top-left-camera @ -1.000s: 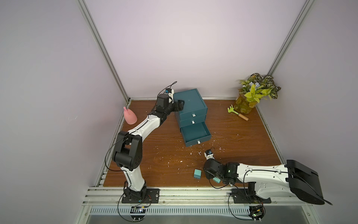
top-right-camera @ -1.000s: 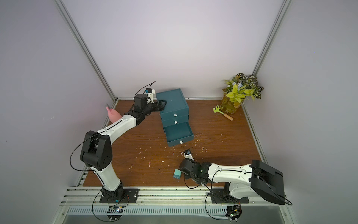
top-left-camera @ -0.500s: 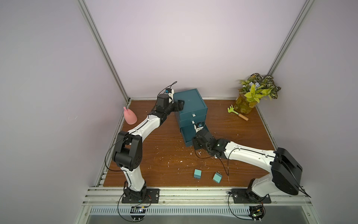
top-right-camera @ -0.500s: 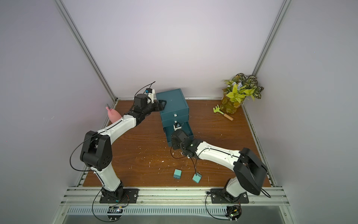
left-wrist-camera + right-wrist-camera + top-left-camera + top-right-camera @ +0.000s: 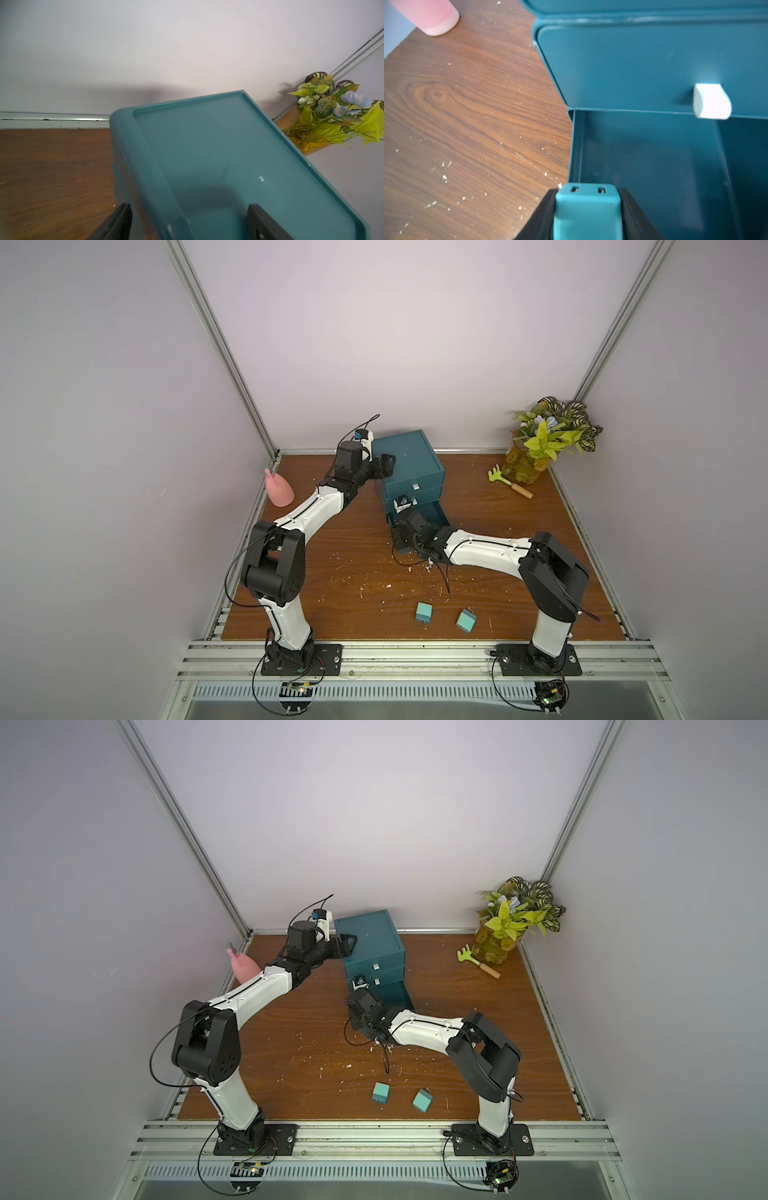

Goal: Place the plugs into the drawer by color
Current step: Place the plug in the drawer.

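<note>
Your right hand [image 5: 588,194] is clamped on a blue-teal plug [image 5: 587,209], slotted face forward. It sits at the front rim of the pulled-out bottom drawer [image 5: 577,145] of the cabinet [image 5: 409,460], near one corner. The two drawers above are shut. Your left hand [image 5: 189,209] stands wide astride the cabinet's top edge, one finger beside the side wall and one over the top. Near the front of the counter [image 5: 332,572] lie a loose plug [image 5: 423,611] and a second loose plug [image 5: 466,620], close together and well apart from the cabinet.
</note>
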Available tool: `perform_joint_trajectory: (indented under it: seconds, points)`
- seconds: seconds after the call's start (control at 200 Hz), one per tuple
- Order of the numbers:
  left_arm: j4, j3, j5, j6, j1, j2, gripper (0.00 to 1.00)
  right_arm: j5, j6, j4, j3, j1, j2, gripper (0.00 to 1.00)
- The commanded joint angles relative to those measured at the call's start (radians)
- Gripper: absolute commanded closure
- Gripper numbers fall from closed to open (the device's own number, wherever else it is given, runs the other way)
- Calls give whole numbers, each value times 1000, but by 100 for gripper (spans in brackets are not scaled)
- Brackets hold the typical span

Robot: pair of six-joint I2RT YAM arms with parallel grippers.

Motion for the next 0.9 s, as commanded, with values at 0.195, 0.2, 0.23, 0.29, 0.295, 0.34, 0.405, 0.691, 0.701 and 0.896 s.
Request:
perform_joint_trajectory:
  seconds: [0.195,0.2,0.23,0.29,0.295,0.34,0.405,0.691,0.701,0.896]
  points:
    - [-99,-30,-24,24,-11,10,18,-6,56,36,3,-14,27,60]
    - [-99,-30,-24,24,-11,10,18,-6,57,37,3,-15,28,60]
    - [-100,-30,-23,26,-11,9,17,-12,59,35,2,-16,28,59]
    - [-99,-30,-26,26,-11,9,18,-28,62,37,-2,-21,28,58]
    - [-99,-30,-26,26,-11,8,18,-29,63,37,-2,-21,29,58]
    - [-99,-30,-26,26,-11,9,18,-43,65,39,-3,-23,27,57]
    - [-100,-28,-26,26,-11,9,18,-63,65,42,-4,-29,24,56]
    - [-101,-28,-32,31,-11,3,17,-169,62,22,4,-63,14,46]
    - [-101,-28,-32,31,-11,2,17,-172,61,20,4,-63,13,45]
    - [-102,-28,-32,31,-11,-5,17,-200,47,-10,9,-74,-4,36]
